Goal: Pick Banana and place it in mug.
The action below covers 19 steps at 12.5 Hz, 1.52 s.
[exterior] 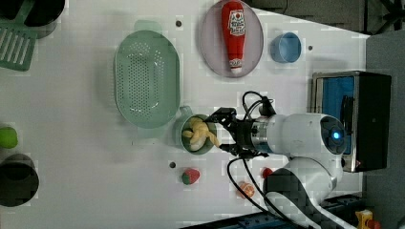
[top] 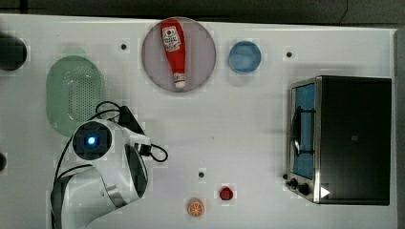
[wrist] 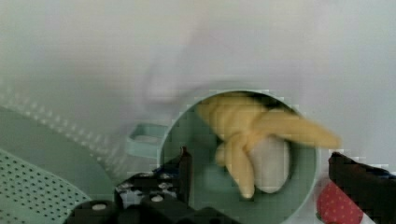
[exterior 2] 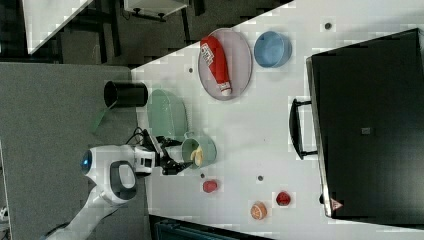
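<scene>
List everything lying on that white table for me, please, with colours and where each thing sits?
banana: one, yellow, peeled, inside the mug
mug: one, pale green, beside the colander
colander: one, green, perforated, at the left view's upper middle
ketchup bottle: one, red, lying on the plate
plate: one, grey, at the left view's top
cup: one, blue, at the left view's right of the plate
toaster oven: one, black and silver, at the top view's right
strawberry: one, red, below the mug in the left view
orange slice: one, orange
small red fruit: one, beside the orange slice
arm: one, white
tool: one, black, open at the mug
</scene>
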Each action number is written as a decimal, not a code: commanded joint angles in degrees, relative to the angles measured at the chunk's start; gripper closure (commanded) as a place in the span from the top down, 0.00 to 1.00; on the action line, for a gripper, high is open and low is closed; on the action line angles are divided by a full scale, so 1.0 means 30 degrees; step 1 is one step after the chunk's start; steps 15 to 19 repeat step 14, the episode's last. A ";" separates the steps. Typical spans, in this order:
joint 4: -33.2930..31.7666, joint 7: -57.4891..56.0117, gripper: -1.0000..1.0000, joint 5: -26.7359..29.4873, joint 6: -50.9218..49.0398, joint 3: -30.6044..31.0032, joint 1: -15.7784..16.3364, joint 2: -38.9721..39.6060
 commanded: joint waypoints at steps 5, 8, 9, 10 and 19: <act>0.2514 0.0091 1.00 0.0078 -0.6986 -0.1368 -0.0371 -0.5861; 0.4680 -0.3449 1.00 0.0085 -1.0645 -0.3839 -0.0502 -0.7284; 0.5423 -0.4195 1.00 0.0083 -1.1660 -0.4758 -0.0519 -0.7515; 0.6183 -0.4983 1.00 0.0045 -1.2672 -0.5638 -0.0538 -0.7663; 0.8612 -0.7856 1.00 -0.0187 -1.4909 -0.8828 -0.0623 -0.7688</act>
